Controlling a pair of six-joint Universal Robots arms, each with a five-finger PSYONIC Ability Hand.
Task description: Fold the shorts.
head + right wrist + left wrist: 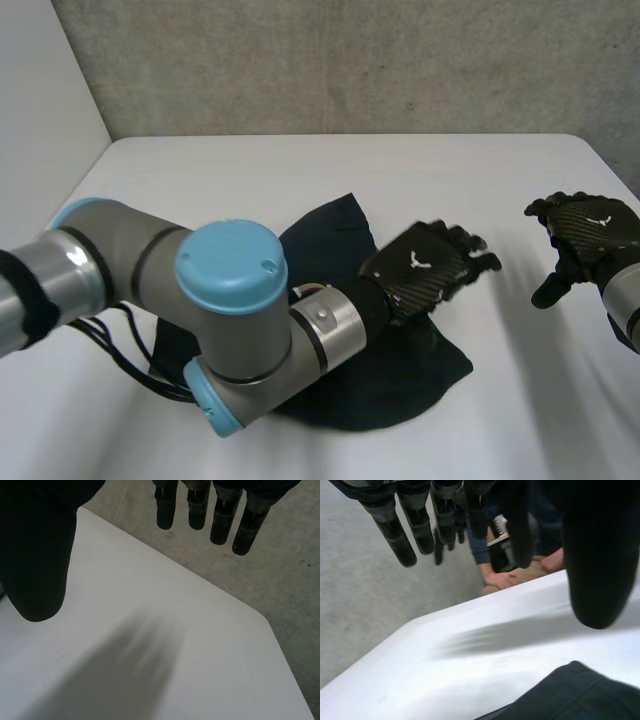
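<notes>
The dark navy fabric shorts (405, 375) lie bunched in the middle of the white surface (250, 170), partly under the left arm. The left hand (425, 268) hovers above their right edge, fingers loosely extended and empty. The right hand (587, 232) hangs well apart over bare surface, fingers relaxed and empty. A seated person (502, 577) is beyond the surface's edge.

The shorts (335, 235) are seen as a dark, near-black cloth laid on the white table (420, 165), about its middle and reaching toward its near edge. They are spread low but rumpled, with one rounded part turned toward the table's far edge and one corner drawn out toward its right side. Nothing is gripped or lifted off the table.
</notes>
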